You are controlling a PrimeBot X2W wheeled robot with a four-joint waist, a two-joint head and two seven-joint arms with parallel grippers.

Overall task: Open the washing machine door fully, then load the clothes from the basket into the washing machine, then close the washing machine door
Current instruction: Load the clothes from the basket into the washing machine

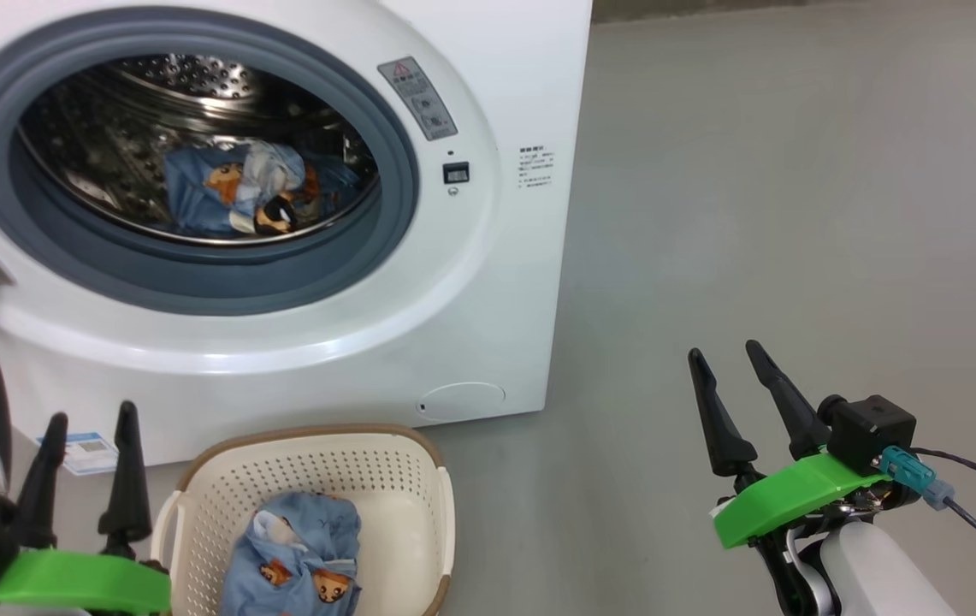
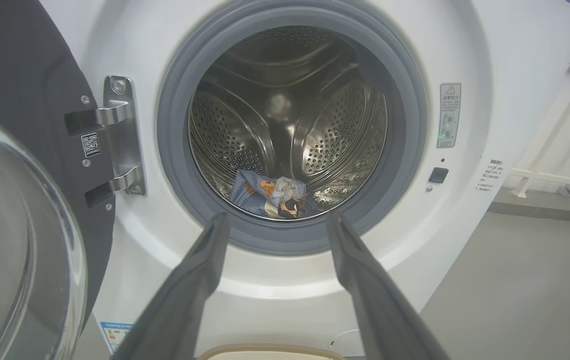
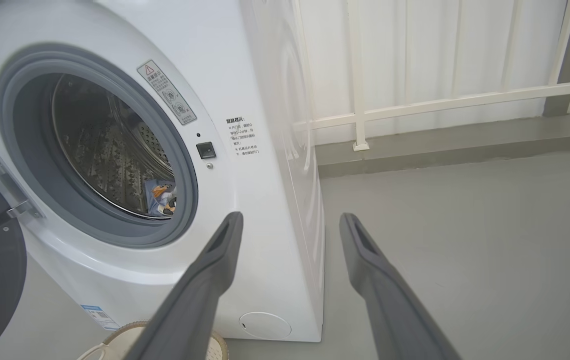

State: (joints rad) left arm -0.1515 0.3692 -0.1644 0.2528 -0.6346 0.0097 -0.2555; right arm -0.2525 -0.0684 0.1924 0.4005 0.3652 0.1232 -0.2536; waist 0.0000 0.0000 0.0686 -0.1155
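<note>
The white washing machine (image 1: 488, 282) stands with its black door (image 2: 20, 105) swung open to the left on a steel hinge. One light blue garment (image 1: 239, 192) lies inside the steel drum. Another of the clothes (image 1: 299, 556) sits in the cream basket (image 1: 419, 505) on the floor in front of the machine. My left gripper (image 1: 90, 419) is open with nothing in it, just left of the basket, fingers pointing at the drum mouth. To the right of the machine, over bare floor, my right gripper (image 1: 723, 355) is open with nothing between its fingers.
Grey floor (image 1: 795, 214) stretches to the right of the machine. A white railing (image 3: 439, 102) and pale wall stand behind it. The open door's glass bowl (image 2: 15, 250) bulges close to my left arm.
</note>
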